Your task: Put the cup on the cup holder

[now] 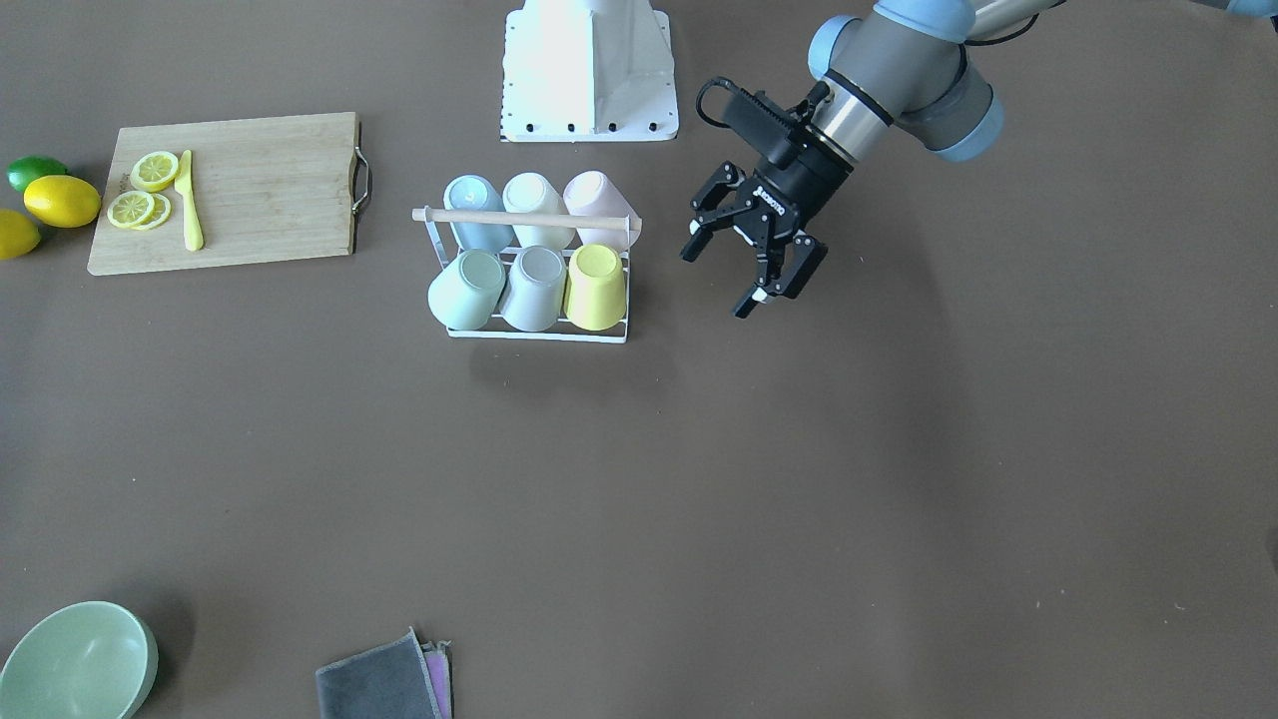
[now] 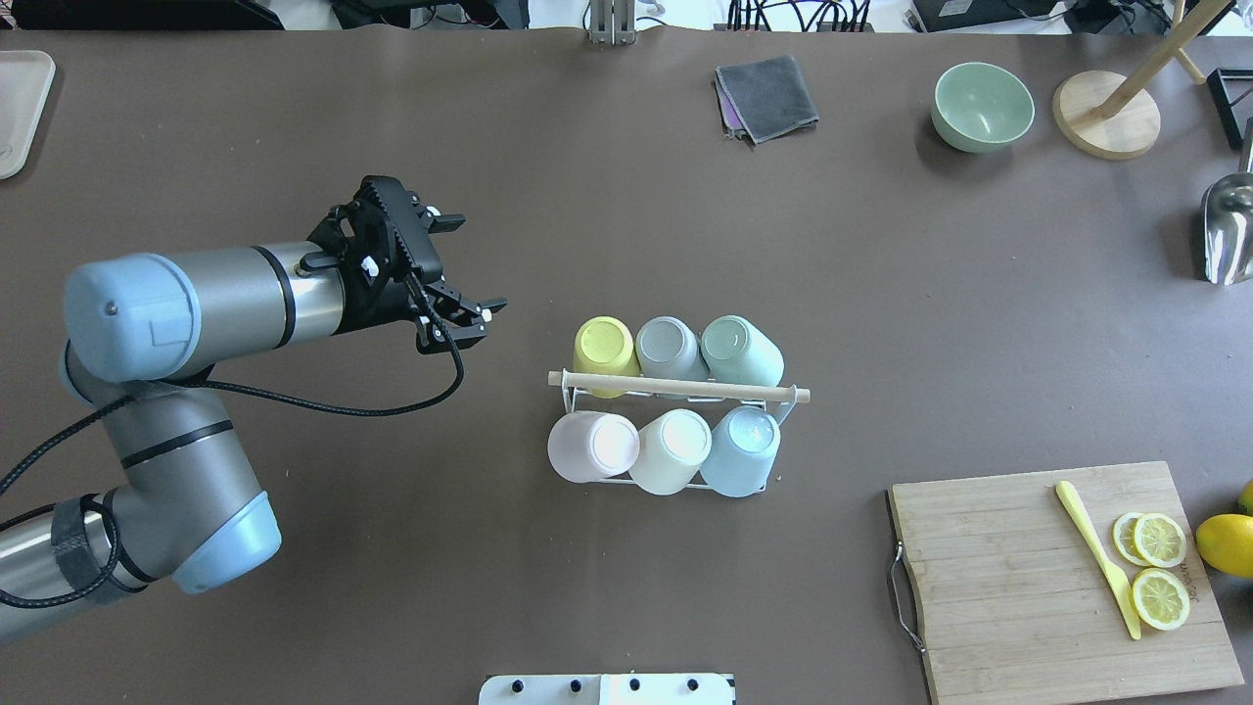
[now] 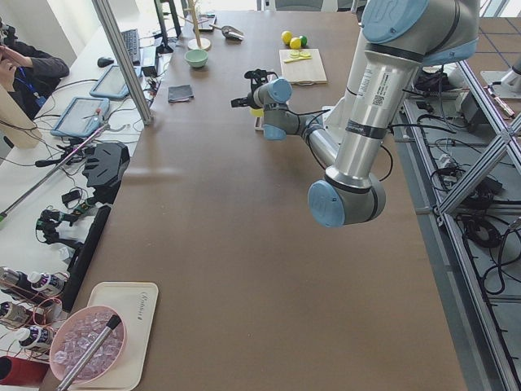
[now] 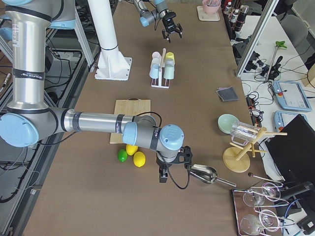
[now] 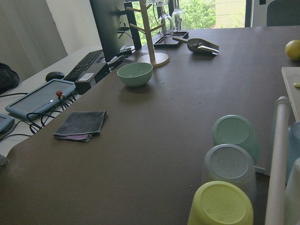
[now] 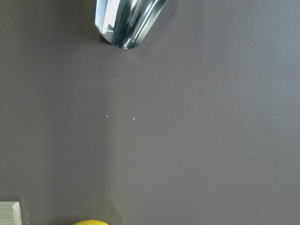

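Observation:
The cup holder (image 1: pixel 539 336) is a white wire rack with a wooden rod handle (image 2: pixel 685 388), standing mid-table. Six cups sit upside down on its prongs: yellow (image 1: pixel 596 285), grey (image 1: pixel 534 288) and mint (image 1: pixel 466 290) in one row, pink (image 1: pixel 597 198), white (image 1: pixel 534 198) and blue (image 1: pixel 474 218) in the other. My left gripper (image 1: pixel 744 270) hovers open and empty beside the yellow and pink end of the rack, also in the overhead view (image 2: pixel 478 264). Its wrist view shows the yellow cup (image 5: pixel 220 206) close. My right gripper (image 4: pixel 172 172) shows only in the right side view; it is open.
A wooden cutting board (image 2: pixel 1028 578) with lemon slices and a yellow knife (image 2: pixel 1096 553) lies right of the rack, with lemons (image 1: pixel 62 200) beyond it. A green bowl (image 2: pixel 982 106), grey cloth (image 2: pixel 768 93), metal scoop (image 2: pixel 1226 230) and wooden stand (image 2: pixel 1106 122) are at the far side.

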Tool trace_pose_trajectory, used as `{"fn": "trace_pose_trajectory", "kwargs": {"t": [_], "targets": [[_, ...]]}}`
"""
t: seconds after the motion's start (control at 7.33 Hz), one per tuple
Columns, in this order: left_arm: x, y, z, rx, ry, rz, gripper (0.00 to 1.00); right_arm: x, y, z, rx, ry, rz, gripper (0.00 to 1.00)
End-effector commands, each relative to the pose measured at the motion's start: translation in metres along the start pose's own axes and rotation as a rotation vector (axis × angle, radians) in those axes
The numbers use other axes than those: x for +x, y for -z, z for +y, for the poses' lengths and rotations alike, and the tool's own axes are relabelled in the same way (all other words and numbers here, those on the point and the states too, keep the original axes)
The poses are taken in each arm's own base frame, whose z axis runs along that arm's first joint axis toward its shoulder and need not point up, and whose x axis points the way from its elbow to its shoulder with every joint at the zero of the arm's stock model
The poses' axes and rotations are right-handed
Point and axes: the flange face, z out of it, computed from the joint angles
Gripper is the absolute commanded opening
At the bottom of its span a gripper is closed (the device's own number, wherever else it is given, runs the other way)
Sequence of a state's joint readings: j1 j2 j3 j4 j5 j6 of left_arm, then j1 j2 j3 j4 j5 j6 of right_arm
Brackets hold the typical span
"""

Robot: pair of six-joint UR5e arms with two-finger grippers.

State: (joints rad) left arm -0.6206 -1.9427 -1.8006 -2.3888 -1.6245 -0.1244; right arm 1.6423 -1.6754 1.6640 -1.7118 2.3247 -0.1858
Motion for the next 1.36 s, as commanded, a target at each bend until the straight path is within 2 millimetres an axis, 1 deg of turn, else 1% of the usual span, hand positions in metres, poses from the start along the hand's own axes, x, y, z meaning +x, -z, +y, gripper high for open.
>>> {"fn": "trace_pose_trajectory", "kwargs": {"t": [0.0, 0.27, 0.41, 0.55, 0.68, 0.82, 0.95, 1.09, 1.23], "targets": [[-0.048, -0.013, 0.028, -0.268, -0.033, -0.139, 0.99, 0.003, 0.004, 0.004, 0.007, 0.048, 0.0, 1.0], [-0.062, -0.025, 0.059, -0.481, -0.027, -0.224, 0.99, -0.006, 0.016, -0.003, -0.043, 0.002, -0.006, 1.0], [-0.067, -0.028, 0.072, -0.591, -0.015, -0.237, 0.99, -0.007, 0.018, -0.004, -0.045, 0.002, -0.001, 1.0], [-0.068, -0.03, 0.079, -0.638, -0.012, -0.241, 0.99, -0.006, 0.017, -0.004, -0.045, 0.003, 0.004, 1.0], [-0.071, -0.031, 0.082, -0.647, -0.01, -0.244, 0.99, -0.006, 0.017, -0.004, -0.044, 0.007, 0.005, 1.0], [-0.078, -0.028, 0.088, -0.657, -0.002, -0.255, 0.99, -0.006, 0.015, -0.004, -0.046, 0.006, 0.001, 1.0], [-0.099, -0.025, 0.095, -0.66, 0.107, -0.312, 0.99, -0.006, 0.015, -0.005, -0.044, 0.008, 0.0, 1.0], [-0.109, -0.021, 0.108, -0.663, 0.246, -0.351, 0.99, -0.007, 0.015, -0.007, -0.037, 0.014, 0.002, 1.0], [-0.147, -0.006, 0.12, -0.699, 0.366, -0.297, 0.99, -0.011, 0.014, -0.011, -0.021, 0.038, 0.009, 1.0]]}}
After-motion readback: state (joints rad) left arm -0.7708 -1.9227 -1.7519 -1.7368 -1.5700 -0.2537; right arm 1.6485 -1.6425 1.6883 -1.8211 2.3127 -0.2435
